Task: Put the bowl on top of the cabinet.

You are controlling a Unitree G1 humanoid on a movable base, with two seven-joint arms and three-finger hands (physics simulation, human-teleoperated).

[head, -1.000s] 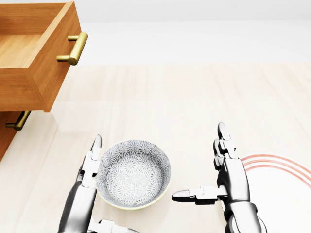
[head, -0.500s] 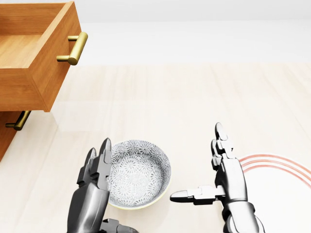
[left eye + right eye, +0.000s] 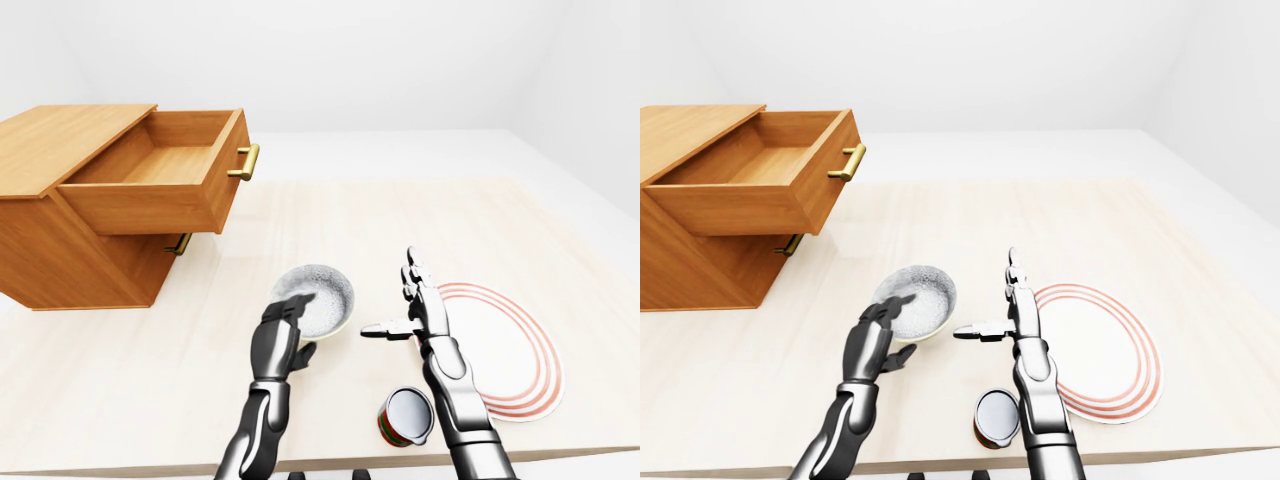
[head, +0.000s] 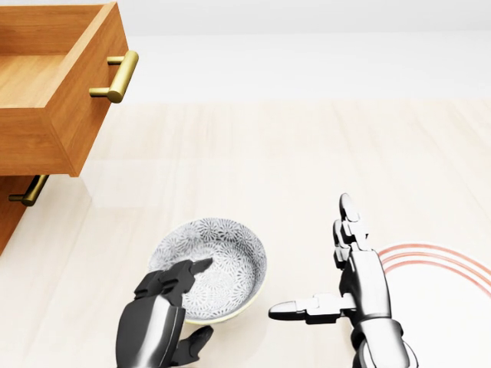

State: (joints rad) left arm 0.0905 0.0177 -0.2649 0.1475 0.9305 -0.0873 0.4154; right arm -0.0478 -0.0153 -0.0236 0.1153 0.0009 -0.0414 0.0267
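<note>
The left hand (image 4: 165, 310) curls over the near-left rim of the bowl (image 4: 219, 264), its fingers (image 4: 188, 270) hooked inside the wall and the thumb tucked under the outer edge — a pinch on the rim that looks only partly closed, so the grip seems not yet secure. The bowl sits on the surface (image 3: 330, 215), to the right of and below the cabinet (image 3: 60, 215) in the left-eye view, and well apart from it. To do this step well, the robot should probably press finger and thumb firmly against both sides of the wall before lifting, keep the bowl level, and carry it up past the open drawer (image 3: 165, 180) with its brass handle (image 3: 245, 162) to the flat cabinet top rather than into the drawer. The right hand (image 4: 349, 284) hovers spread beside the bowl, thumb pointing toward it, holding nothing. A red-ringed plate (image 3: 505, 345) lies to the right and a small can (image 3: 405, 415) near the surface's lower edge. The surface is pale wood; the room is plain white — bare walls, nothing else.
</note>
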